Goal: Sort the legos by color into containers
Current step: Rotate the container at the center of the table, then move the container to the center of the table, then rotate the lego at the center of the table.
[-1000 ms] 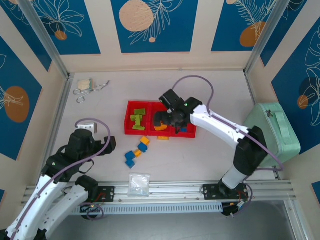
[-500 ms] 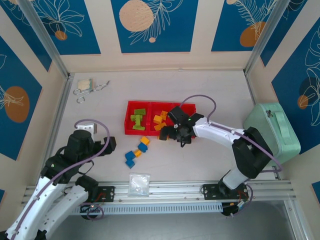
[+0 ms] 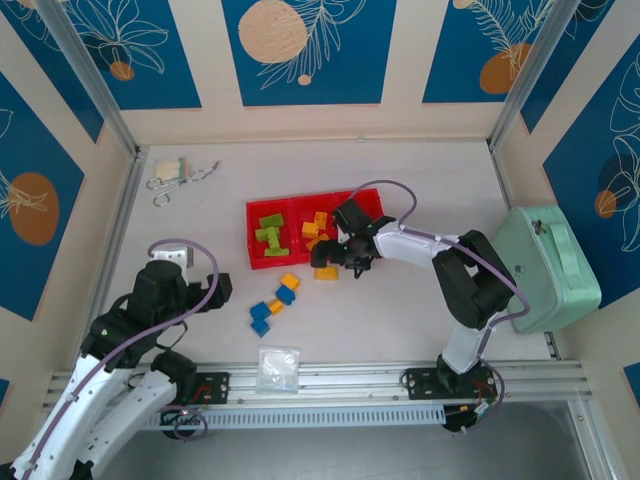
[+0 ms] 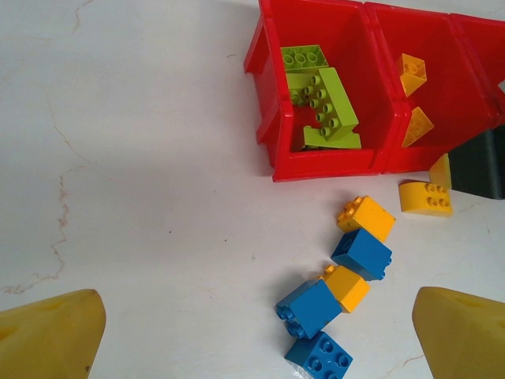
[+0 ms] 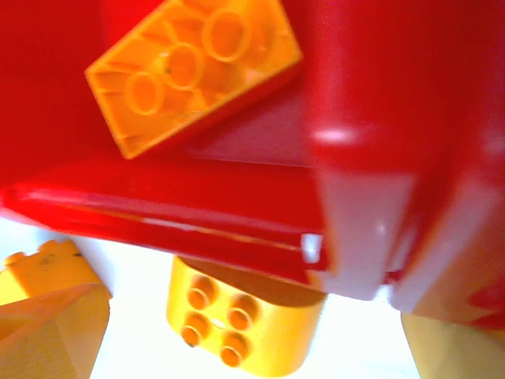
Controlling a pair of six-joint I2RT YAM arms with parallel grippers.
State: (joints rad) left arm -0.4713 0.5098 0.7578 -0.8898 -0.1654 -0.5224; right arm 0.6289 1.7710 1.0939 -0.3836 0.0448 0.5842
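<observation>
Both jaws released; right arm (image 3: 410, 243) reaches left to the tray's (image 3: 262, 264) near wall.

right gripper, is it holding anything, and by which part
Nothing is held. The right gripper is open, its fingers apart on either side of a curved orange-yellow lego that lies free in front of the red tray.

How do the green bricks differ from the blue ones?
The lime green plastic bricks lie inside the leftmost compartment of the red plastic tray; the blue plastic bricks lie loose on the white table before it. One green brick is long; the blue ones are short and squarish. Both have studs.
</observation>
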